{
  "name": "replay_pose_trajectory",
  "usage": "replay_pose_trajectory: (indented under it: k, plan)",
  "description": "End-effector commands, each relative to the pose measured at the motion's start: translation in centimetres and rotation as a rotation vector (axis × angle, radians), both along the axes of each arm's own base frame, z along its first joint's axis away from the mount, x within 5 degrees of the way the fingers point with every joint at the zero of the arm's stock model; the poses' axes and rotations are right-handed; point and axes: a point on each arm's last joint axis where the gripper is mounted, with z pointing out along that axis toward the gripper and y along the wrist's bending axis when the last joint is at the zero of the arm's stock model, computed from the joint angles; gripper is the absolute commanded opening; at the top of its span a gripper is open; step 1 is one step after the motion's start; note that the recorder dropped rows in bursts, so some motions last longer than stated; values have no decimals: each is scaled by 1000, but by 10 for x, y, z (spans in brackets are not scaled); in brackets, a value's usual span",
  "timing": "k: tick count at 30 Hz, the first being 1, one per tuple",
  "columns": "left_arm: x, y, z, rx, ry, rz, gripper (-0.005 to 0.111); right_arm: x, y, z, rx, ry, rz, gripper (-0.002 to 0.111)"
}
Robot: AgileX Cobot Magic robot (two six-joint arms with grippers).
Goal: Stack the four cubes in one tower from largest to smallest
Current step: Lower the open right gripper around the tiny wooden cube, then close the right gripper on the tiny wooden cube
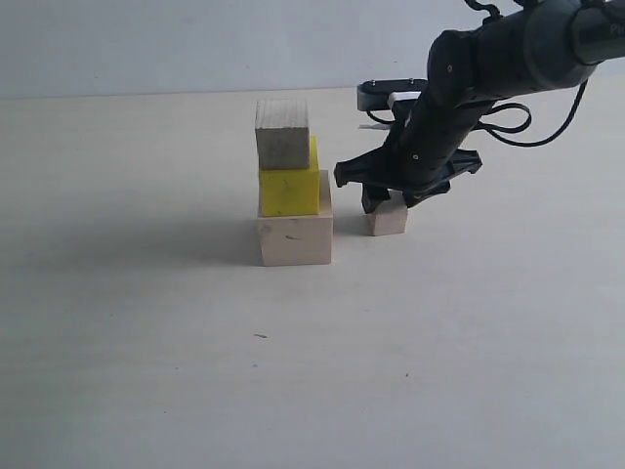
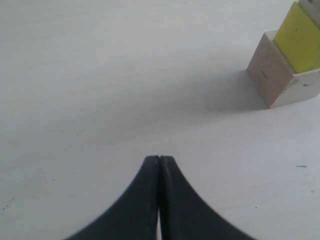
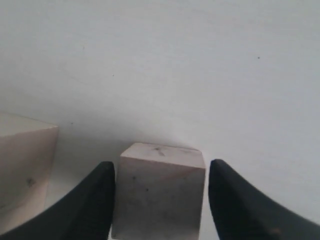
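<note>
Where the table (image 1: 293, 391) lies nearest the camera: pale and matte, with one small dark mark (image 1: 260, 335) in front of the stack (image 1: 291, 210).
Left gripper (image 2: 159, 159): outside the exterior view. Its own wrist view shows two black fingers pressed flat together with nothing between them, over the table and well apart from the stack.
Large pale wood cube (image 1: 295, 234): on the table, the base of the stack.
Yellow cube (image 1: 290, 188): rests on the large pale wood cube, set toward its left edge in the exterior view.
Grainy wood cube (image 1: 282, 133): upright on the yellow cube, the top of the stack.
Tiny cube (image 1: 388, 217): on the table to the right of the stack and a little farther back, near the large pale wood cube but apart from it.
Right gripper (image 1: 389, 203): straddles the tiny cube, jaws spread and not clamped. One finger (image 3: 100, 200) looks to be against the cube's side, though I cannot be sure this close up; the other stands just off it.
Right arm (image 1: 488, 59): black, slanting down from the upper right.
Wall (image 1: 195, 39): pale, beyond the table's far edge.
</note>
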Motion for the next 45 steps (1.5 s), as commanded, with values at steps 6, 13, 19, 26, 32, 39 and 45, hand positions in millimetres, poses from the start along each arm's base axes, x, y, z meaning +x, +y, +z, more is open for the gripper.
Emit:
replay_pose_trajectory:
  k: [6,13,19,26,32,39,45]
  plan:
    - [0,0,0,-13,-6,3,0,-3,-10,0,-122,43,69,8]
    - [0,0,0,-12,-2,4,0,-11,-32,10,-237,133,28,0]
    - [-1,0,-1,-8,10,5,0,-26,-38,35,-200,103,8,0]
    - [0,0,0,-14,-3,4,0,-46,-45,47,-174,93,-8,0]
    - [-3,0,3,-24,-20,-2,0,-61,-49,23,-169,114,-9,0]
    - [-6,1,5,-29,-36,-2,0,-62,-48,22,-152,125,-22,0]
    - [-5,0,5,-30,-39,-2,0,-63,-47,14,-158,165,-27,17]
